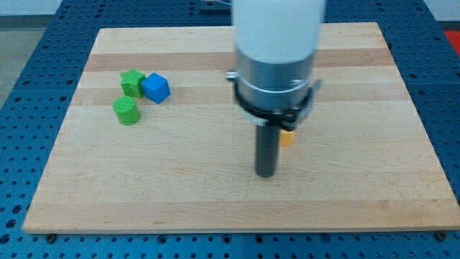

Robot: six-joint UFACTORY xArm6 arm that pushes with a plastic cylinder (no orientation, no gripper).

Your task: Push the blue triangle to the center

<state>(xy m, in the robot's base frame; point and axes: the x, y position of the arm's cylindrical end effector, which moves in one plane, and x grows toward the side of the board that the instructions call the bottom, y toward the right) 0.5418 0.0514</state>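
Tip: my tip [267, 174] rests on the tabletop [215, 201], lower centre of the frame; it is a bare rod with no hand to open or close.
Blue block [155, 88]: upper left, touching a green star-like block [132, 83].
Green round block [126, 111]: just below them.
Yellow block [287, 137]: partly hidden beside the rod.

Light: bright, even, diffuse, from overhead | Shadows: soft, short, faint beside the blocks at the frame's left and under my tip [266, 173] | Glare: white arm housing [279, 25] at top centre nearly washed out | Sharpness: mildly soft throughout, block edges slightly fuzzy | Distortion: surface [215, 194] edges stayed straight toward the corners
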